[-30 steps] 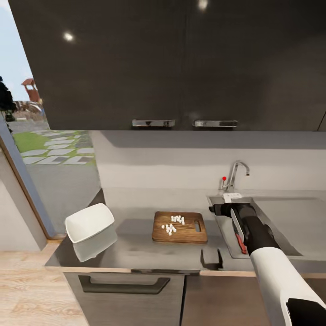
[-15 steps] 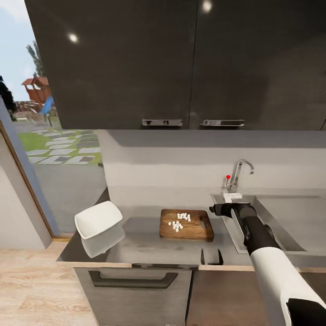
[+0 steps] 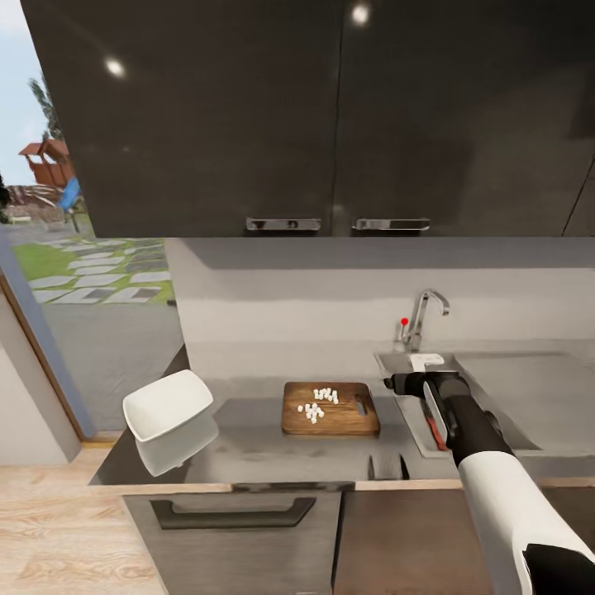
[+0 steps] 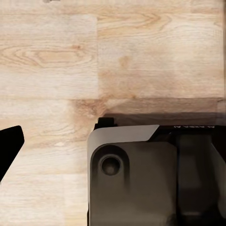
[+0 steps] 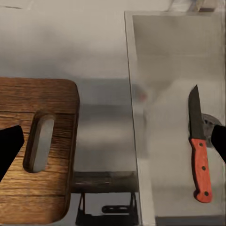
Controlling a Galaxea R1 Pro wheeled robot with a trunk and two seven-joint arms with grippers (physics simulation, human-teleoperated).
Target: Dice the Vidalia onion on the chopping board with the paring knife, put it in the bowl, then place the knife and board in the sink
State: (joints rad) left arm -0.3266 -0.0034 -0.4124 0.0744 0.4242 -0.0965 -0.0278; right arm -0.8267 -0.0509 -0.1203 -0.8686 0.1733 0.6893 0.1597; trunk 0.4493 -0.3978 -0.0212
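1. Chopping board [image 3: 330,409]: brown wood w/ visible grain, matt.
2. Tabletop [image 3: 248,450]: smooth grey steel, reflective.
3. Bowl [image 3: 165,403]: glossy white.
4. Sink [image 5: 174,70]: brushed grey steel.
5. Paring knife [image 5: 199,155]: red handle, dark matt blade.
6. Floor [image 4: 94,56]: light wood planks.

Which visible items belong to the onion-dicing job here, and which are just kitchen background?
Job items:
- brown wooden chopping board
- small white diced onion pieces on it
- red-handled paring knife, lying in the grey steel sink
- glossy white squarish bowl
- grey steel countertop

Background:
- chrome tap
- dark wall cabinets
- wooden floor
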